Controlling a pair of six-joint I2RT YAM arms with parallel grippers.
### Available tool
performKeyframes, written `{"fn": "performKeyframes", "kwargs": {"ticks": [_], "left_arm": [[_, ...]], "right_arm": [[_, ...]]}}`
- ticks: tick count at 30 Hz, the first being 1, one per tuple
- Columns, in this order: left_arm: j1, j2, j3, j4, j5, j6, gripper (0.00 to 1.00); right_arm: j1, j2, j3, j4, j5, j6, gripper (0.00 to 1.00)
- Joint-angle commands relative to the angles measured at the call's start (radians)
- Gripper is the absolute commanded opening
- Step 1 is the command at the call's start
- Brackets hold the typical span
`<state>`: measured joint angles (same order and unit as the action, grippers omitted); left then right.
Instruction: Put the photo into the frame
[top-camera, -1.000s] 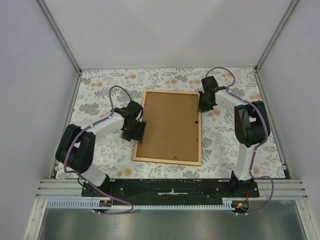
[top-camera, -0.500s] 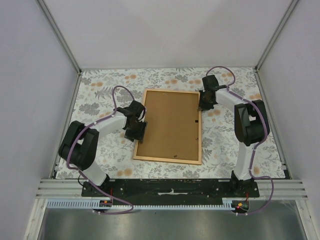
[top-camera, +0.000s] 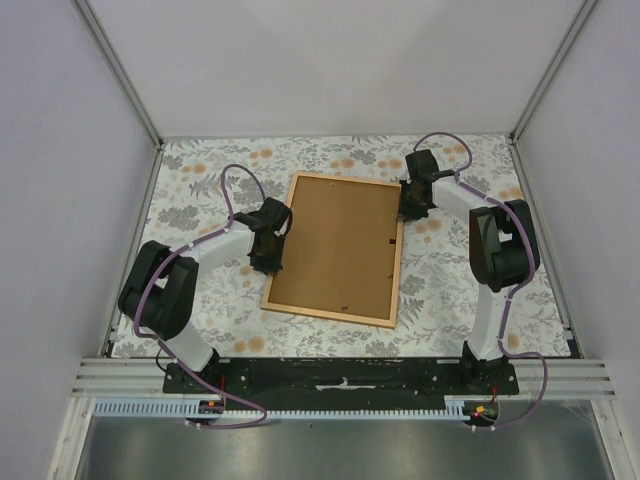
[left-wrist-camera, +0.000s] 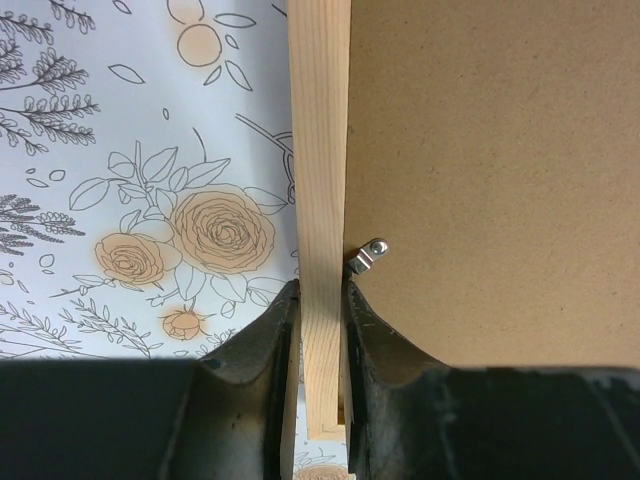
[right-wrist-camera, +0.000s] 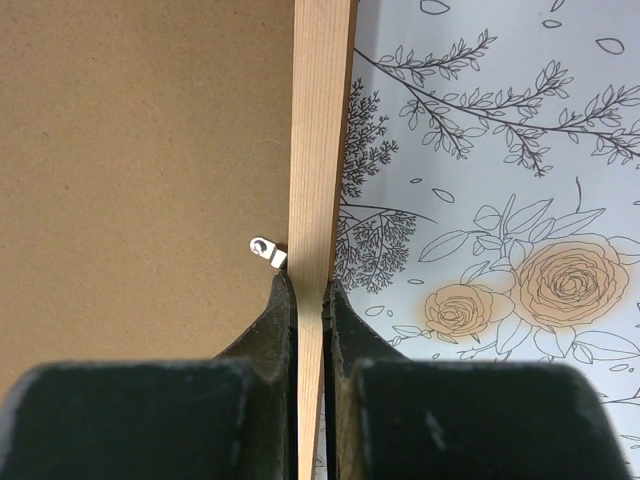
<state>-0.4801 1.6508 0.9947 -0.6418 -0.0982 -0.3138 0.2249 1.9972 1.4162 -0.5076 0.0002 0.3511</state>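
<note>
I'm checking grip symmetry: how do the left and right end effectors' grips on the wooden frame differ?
The left end effector clamps the left rail of the light-brown wooden picture frame; the right end effector clamps its right rail. The left one sits in its rail's near half; the right one close to the far corner. Both are shut astride a rail, one finger over the brown backing board.

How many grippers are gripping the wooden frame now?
2: the left gripper pinches the left rail of the frame, and the right gripper pinches its right rail.
</note>
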Motion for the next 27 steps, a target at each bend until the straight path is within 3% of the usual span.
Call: {"fn": "performKeyframes", "kwargs": {"ticks": [1,6,17,22,27], "left_arm": [[0.008,0.049,-0.011,0.067,-0.126,-0.028,0.21],[0.009,0.055,-0.01,0.099,-0.107,-0.102,0.21],[0.009,0.078,-0.048,0.264,-0.222,-0.327,0.19],[0.008,0.115,-0.031,0.291,-0.25,-0.34,0.19],[0.032,0.174,0.083,0.271,-0.229,-0.292,0.28]], "right_arm": [[-0.009,-0.035,0.001,0.024,0.003,-0.014,0.0],[-0.009,-0.044,-0.01,0.027,0.003,-0.011,0.0],[-0.009,-0.115,-0.147,0.046,-0.035,0.028,0.0],[-0.01,-0.15,-0.229,0.066,-0.051,0.051,0.0],[-0.01,-0.198,-0.31,0.083,-0.055,0.091,0.0]]}}
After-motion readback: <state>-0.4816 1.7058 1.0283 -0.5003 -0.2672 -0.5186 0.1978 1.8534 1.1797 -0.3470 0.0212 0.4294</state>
